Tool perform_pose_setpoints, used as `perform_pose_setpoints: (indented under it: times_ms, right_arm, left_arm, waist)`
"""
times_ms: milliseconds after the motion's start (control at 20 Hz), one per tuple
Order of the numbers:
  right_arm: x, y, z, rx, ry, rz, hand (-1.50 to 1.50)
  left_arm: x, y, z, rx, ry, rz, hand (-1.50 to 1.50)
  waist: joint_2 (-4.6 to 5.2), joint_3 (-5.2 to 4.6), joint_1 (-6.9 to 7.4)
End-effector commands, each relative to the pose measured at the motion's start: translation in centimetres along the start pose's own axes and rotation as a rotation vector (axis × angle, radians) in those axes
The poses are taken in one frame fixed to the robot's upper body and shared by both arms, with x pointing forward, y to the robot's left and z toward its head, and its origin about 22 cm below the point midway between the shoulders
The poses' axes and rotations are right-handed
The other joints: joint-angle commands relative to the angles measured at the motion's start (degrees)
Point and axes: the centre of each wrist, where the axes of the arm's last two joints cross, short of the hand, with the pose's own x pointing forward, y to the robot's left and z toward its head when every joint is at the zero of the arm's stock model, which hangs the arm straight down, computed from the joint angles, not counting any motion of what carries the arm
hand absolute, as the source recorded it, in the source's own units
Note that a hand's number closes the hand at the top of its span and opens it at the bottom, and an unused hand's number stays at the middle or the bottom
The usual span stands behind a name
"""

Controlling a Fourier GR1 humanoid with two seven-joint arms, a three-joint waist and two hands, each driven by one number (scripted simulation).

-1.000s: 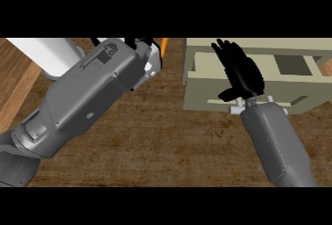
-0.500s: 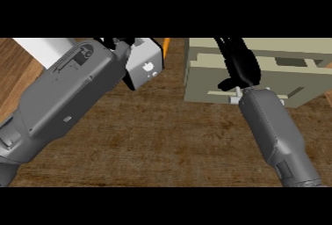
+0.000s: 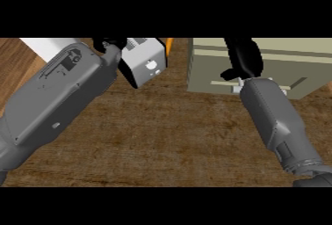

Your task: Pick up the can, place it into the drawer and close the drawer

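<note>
On the brown counter, seen from the head view looking steeply down, two grey forearms come in from the lower edge. At upper right sits the drawer, a pale beige box whose front face shows a recessed handle slot; whether it is open or closed cannot be told from this angle. The right hand is black and lies over the drawer's front and top, its fingers stretched fairly straight toward the far edge, holding nothing that shows. At upper left, the left forearm fills much of the view, and the left hand beside a white box is mostly cut off by the top edge; its fingers cannot be made out. The can is not clearly visible: only a thin orange sliver shows beside the white box at the top edge, and it may or may not belong to the can. Judging from this, the step in hand looks like the drawer work, probably pushing it closed. The next move would call for a steady push straight along the drawer's slide.
</note>
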Motion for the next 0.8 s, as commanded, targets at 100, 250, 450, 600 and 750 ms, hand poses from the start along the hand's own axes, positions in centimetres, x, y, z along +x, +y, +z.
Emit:
perform_pose_setpoints:
  times_ms: [100, 250, 450, 600, 750]
  right_arm:
    - [-0.5, -0.9, -1.7, -0.043, 0.030, 0.007, -1.50]
    - [0.2, -2.3, -3.3, -0.065, 0.059, 0.017, -1.50]
    - [0.1, -3.6, -4.6, -0.060, 0.075, 0.032, -1.50]
    - [-0.1, -3.8, -4.6, -0.082, 0.074, 0.033, -1.50]
    - [-1.5, -5.1, -5.3, -0.047, 0.084, 0.029, -1.50]
  left_arm:
    - [1.9, 0.8, -0.2, -0.005, -0.025, -0.009, -1.50]
    - [1.8, 1.5, 0.6, -0.018, -0.010, 0.014, -1.50]
    - [1.8, 0.8, 1.3, -0.037, -0.020, -0.005, -1.50]
    - [1.7, 1.4, 1.1, -0.029, -0.001, 0.017, -1.50]
    - [2.7, 2.0, 1.2, -0.034, -0.019, 0.007, -1.50]
  waist:
    - [0.93, 0.54, 0.43]
    - [0.88, 0.50, 1.90]
    - [1.01, 0.51, 2.14]
    - [1.36, 0.53, 1.90]
    - [1.25, 0.56, 2.46]
